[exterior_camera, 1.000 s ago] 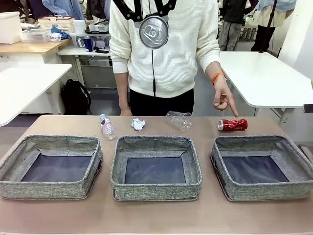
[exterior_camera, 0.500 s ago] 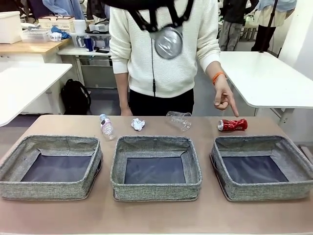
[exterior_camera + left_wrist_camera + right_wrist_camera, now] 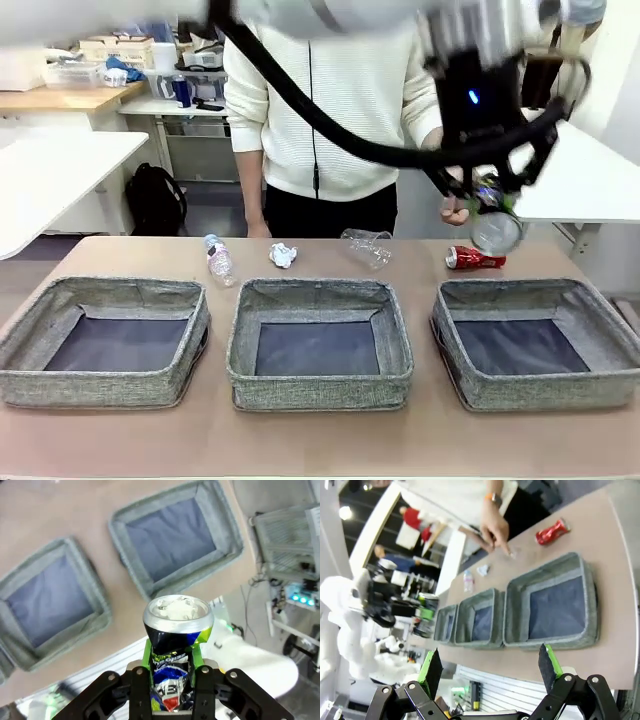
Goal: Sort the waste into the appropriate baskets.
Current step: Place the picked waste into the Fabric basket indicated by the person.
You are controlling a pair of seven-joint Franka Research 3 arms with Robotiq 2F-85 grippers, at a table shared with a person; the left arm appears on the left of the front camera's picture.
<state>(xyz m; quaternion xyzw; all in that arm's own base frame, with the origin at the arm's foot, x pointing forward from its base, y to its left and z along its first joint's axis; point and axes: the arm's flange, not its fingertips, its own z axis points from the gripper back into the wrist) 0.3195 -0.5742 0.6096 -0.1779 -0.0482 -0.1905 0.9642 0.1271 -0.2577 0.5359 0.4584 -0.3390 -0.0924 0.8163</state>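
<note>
Green-padded fingers (image 3: 146, 652) of the left gripper (image 3: 495, 207) are pinching a crushed dark can (image 3: 497, 232) in the air near the right basket (image 3: 540, 392), likely for dropping there, while the right gripper (image 3: 490, 670) is hanging spread and empty.

Three baskets (image 3: 100, 385) (image 3: 318, 388) (image 3: 545, 390) in a row; at their 12 o'clock lie bottle (image 3: 217, 258), paper (image 3: 283, 254), tipped cup (image 3: 366, 245), red can (image 3: 476, 257). The dark can (image 3: 495, 228) hangs aloft, clamped in left jaws.
</note>
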